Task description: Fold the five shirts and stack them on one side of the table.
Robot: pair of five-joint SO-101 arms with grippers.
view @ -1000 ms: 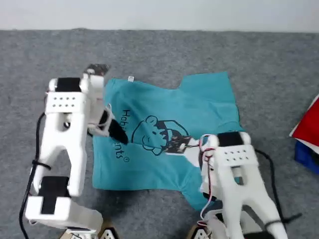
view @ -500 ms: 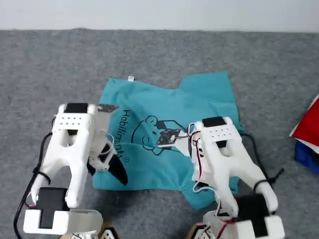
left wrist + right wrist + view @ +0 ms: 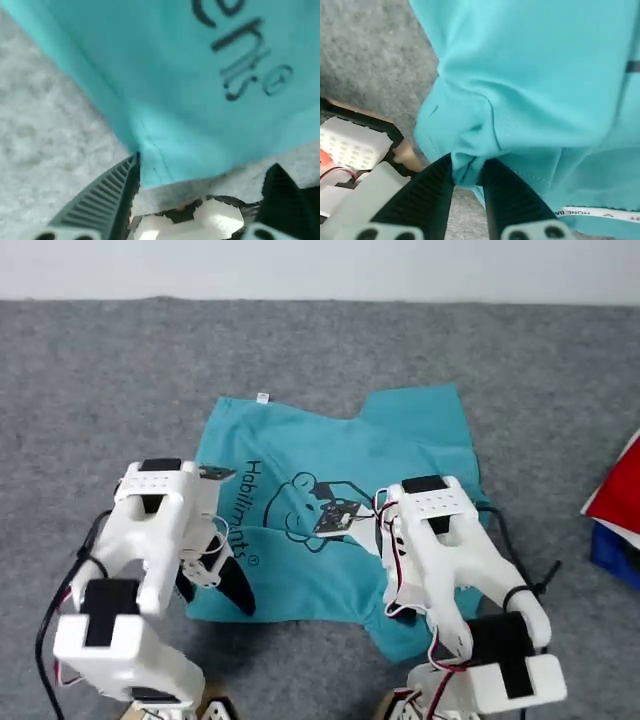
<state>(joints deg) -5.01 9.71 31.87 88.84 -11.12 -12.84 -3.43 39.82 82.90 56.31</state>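
A teal cotton T-shirt (image 3: 400,450) with a dark cartoon print lies spread, print up, in the middle of the grey felt-covered table (image 3: 520,390). Its collar points toward 3 o'clock and its hem toward 9 o'clock.

The left gripper (image 3: 205,170) hangs low over the shirt's 7 o'clock hem corner. Its jaws are spread wide and straddle the hem edge without pinching it, probably lined up to take that corner. The right gripper (image 3: 467,167) sits at the shirt's 5 o'clock corner with its jaws closed tight on a bunched fold of teal fabric, which puckers above the fingertips.

One corner is held and the other only bracketed. This looks like the setup for lifting the near side with both arms and carrying it toward 12 o'clock for a first fold, which has not begun.

At the table's 3 o'clock edge, a red cloth (image 3: 620,490) lies over a blue cloth (image 3: 612,552), likely more of the shirts.
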